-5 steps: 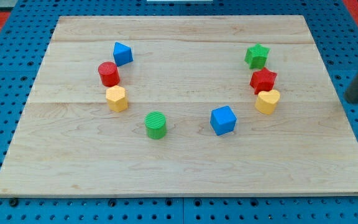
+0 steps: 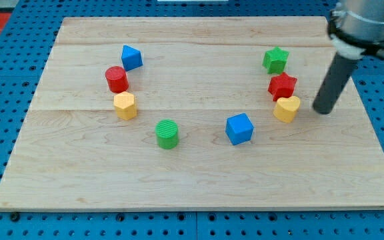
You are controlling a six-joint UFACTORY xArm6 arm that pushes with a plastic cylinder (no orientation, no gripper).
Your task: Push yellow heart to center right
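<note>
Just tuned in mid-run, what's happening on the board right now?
My tip is on the wooden board, just to the view's right of the yellow heart, with a small gap and not touching it. The heart sits below the red star and green star. The push to center right isn't done yet.

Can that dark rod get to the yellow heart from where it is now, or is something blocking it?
Probably yes. My tip sits just to the view's right of the yellow heart, with bare board between them. The red star lies above the heart, off that line.
</note>
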